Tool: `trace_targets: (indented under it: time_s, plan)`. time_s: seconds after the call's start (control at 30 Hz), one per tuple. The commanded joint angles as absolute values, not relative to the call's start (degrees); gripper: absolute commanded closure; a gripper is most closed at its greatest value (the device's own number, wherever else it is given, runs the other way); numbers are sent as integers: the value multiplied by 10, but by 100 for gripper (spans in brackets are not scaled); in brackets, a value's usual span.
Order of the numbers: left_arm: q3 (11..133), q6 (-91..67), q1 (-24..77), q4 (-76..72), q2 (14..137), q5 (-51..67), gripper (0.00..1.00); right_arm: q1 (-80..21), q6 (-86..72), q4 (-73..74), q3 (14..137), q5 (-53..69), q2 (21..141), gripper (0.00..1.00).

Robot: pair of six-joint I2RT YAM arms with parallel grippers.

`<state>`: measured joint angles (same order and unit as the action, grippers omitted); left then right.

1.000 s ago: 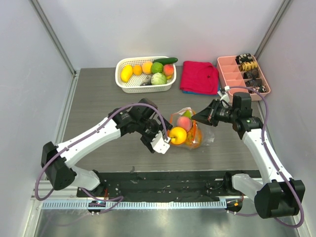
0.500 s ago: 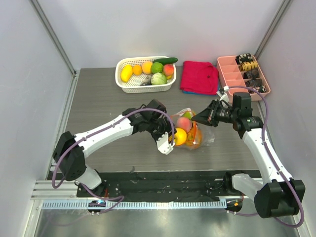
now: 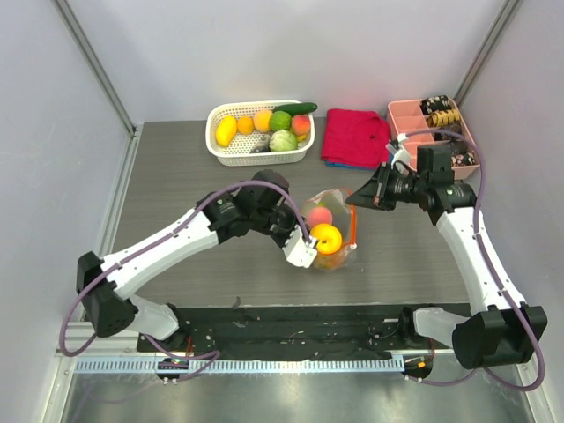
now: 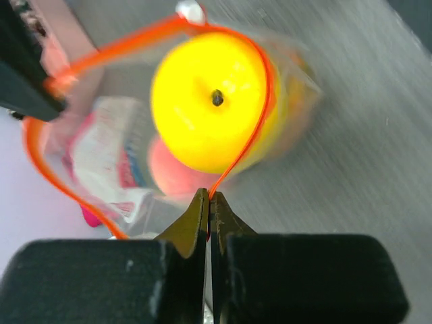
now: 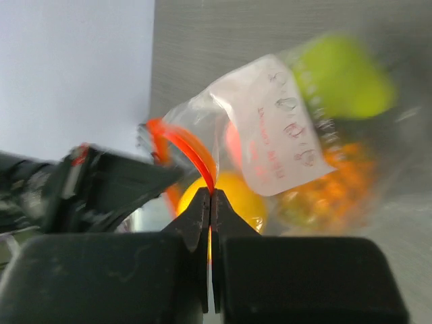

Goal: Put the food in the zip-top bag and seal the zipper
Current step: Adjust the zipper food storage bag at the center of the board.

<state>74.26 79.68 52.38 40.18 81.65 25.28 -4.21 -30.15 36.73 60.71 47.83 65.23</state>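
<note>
The clear zip-top bag (image 3: 333, 231) lies mid-table with its mouth held wide between both arms. Inside it are food pieces: a round yellow one (image 4: 209, 111), a pink peach-like one (image 4: 169, 172), a green one (image 5: 341, 74) and a frilly orange one (image 5: 331, 185). My left gripper (image 4: 209, 196) is shut on the near-left side of the orange-red zipper (image 4: 264, 88). My right gripper (image 5: 210, 194) is shut on the opposite side of the zipper (image 5: 192, 152), close to the whitish label (image 5: 277, 135). From above, the left gripper (image 3: 304, 253) and right gripper (image 3: 357, 201) flank the bag.
A white slotted basket (image 3: 216, 141) with more fruit stands at the back left. A folded red cloth (image 3: 355, 137) lies behind the bag. A pink compartment tray (image 3: 410, 132) sits at the back right, close to the right arm.
The left gripper, open beside the yellow piece before, has shut on the bag's zipper strip. The right gripper has drawn its side up and back, spreading the mouth.
</note>
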Motion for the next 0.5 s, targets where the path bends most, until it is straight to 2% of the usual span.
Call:
trace_targets:
  time_s: [0.0, 0.07, 0.17, 0.4, 0.47]
  plan:
    - [842, 492, 536, 454, 792, 281, 100, -53, -151, 458, 739, 404, 681, 99]
    - [878, 429, 536, 486, 799, 283, 100, -69, -100, 481, 769, 368, 703, 99]
    - [854, 319, 536, 451, 775, 267, 100, -97, -70, 491, 791, 333, 710, 99]
    - [782, 182, 535, 430, 766, 219, 100, -184, -28, 473, 698, 290, 698, 99]
    - [787, 154, 530, 437, 774, 260, 100, -202, -17, 474, 681, 291, 702, 99]
